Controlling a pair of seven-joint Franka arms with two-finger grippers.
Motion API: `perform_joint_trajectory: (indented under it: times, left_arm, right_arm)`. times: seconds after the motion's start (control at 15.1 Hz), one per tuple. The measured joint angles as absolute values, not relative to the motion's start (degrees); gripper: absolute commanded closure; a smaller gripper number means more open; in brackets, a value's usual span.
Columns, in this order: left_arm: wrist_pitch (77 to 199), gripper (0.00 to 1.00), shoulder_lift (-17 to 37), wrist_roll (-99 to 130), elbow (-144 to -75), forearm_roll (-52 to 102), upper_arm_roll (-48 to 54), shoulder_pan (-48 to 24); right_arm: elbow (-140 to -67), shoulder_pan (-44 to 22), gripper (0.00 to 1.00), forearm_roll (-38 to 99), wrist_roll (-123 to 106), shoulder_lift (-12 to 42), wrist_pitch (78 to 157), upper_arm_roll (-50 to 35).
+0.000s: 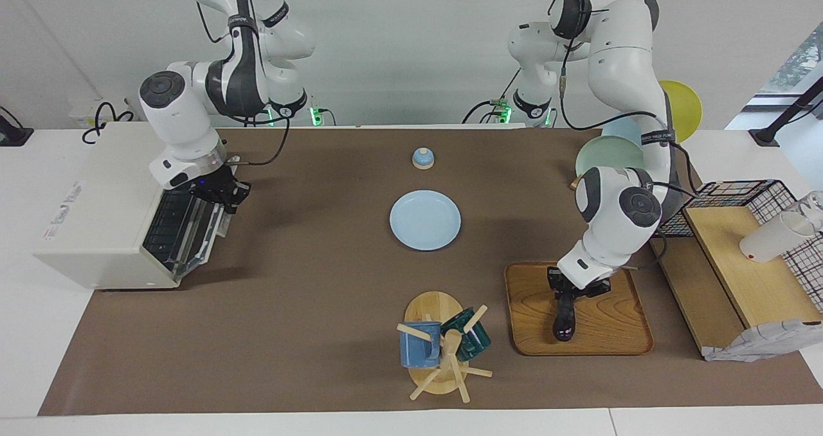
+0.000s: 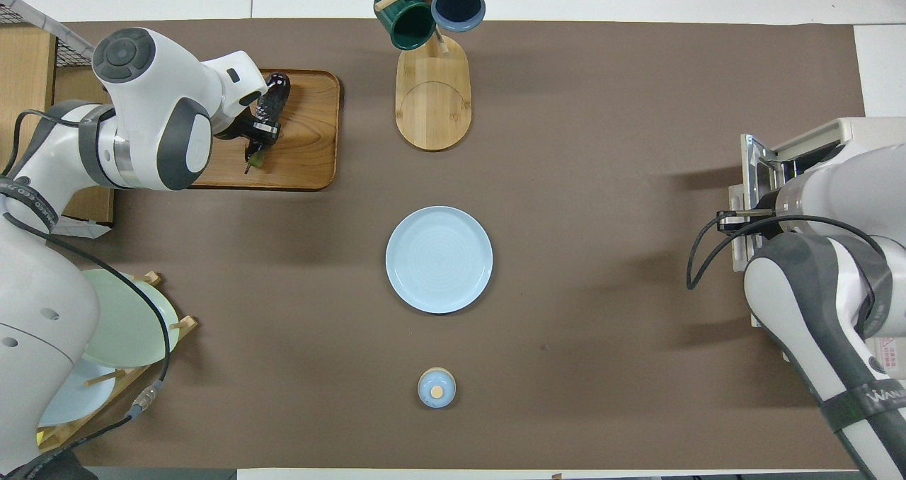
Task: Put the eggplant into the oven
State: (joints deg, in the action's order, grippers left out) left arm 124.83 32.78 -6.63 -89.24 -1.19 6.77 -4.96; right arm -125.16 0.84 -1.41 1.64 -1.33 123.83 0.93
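- Eggplant lies on the wooden tray toward the left arm's end of the worktop, its rounded tip pointing away from the robots and stopping short of the tray's rim.
- Left end effector is clamped on the eggplant near its stem end, low over the tray.
- Beside that end effector stands the black wire basket with its wooden shelves; toward the table's middle stands the mug rack, apart from the tray's edge.
- Right end effector is closed at the top edge of the oven door, which hangs tilted partway down; whether it grips the handle cannot be told.
- Oven sits at the right arm's end, partly off the brown mat.
- Between the two end effectors the mat is mostly bare, carrying the blue plate and a small lidded pot.
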Motion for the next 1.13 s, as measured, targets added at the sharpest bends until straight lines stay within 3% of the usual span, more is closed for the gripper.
perform_joint_trajectory:
  times: [0.13,0.33,0.53,0.8,1.13]
  left_arm:
    - [120.07,1.0,30.1,-5.07,-88.15,0.5,6.8,-4.96]
    - [108.57,1.0,21.82,1.35,-87.79,1.56,7.39,-5.91]
    - [103.35,1.0,14.21,11.78,-90.3,1.64,7.71,-11.64]
    - [104.55,1.0,9.88,20.67,-97.33,3.44,7.94,-19.95]
    - [119.4,1.0,9.05,27.95,-107.68,4.04,7.95,-28.31]
  right_arm:
    - [-126.22,0.64,1.0,-0.36,1.68,-0.2,126.67,0.53]
    - [-129.16,-0.91,1.0,-0.36,4.15,1.99,133.1,0.5]
    - [-129.89,-1.41,1.0,-0.36,5.4,4.7,136.04,0.47]
    - [-129.89,-1.41,1.0,-0.15,5.6,6.08,136.91,0.38]
    - [-130.29,-1.53,1.0,1.02,5.81,6.12,137.15,0.57]
